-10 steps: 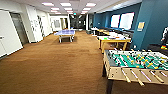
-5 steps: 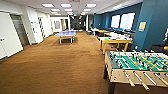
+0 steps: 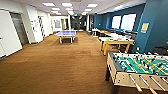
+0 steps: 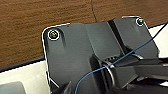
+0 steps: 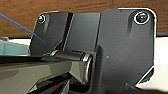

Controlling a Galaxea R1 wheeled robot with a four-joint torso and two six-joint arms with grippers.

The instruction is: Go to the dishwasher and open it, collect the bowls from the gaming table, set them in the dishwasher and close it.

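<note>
Head view is showing a long carpeted room, and the robot is standing well back from the gaming desk (image 3: 115,41), the one with yellow sides and legs and a pale top, which is sitting ahead and to the right, by the blue wall (image 3: 152,27). Something small and green is sitting on the near part of its top, along with a pale clutter of things; these are probably the bowls, though I cannot tell them apart (they are too small and blurred to point at). The desk's long axis is running away from the camera, roughly parallel to the blue wall, so its near short end is facing the robot. Between the robot and that desk, close in at the right, the foosball table (image 3: 140,67) with its green field and rods is standing partly in the way. A blue ping-pong table (image 3: 66,33) is standing farther off, near the middle of the room.

The relation that matters: the gaming desk is lying forward and to the robot's right, so by my judgement the right arm would be the nearer one on arrival, depending on which side the robot pulls up. The brown carpet (image 3: 57,67) on the left is offering an open lane past the foosball table.

Both wrist views are showing the robot's own dark plates over carpet and white bodywork; whether either set of jaws is released or clenched, I cannot tell
</note>
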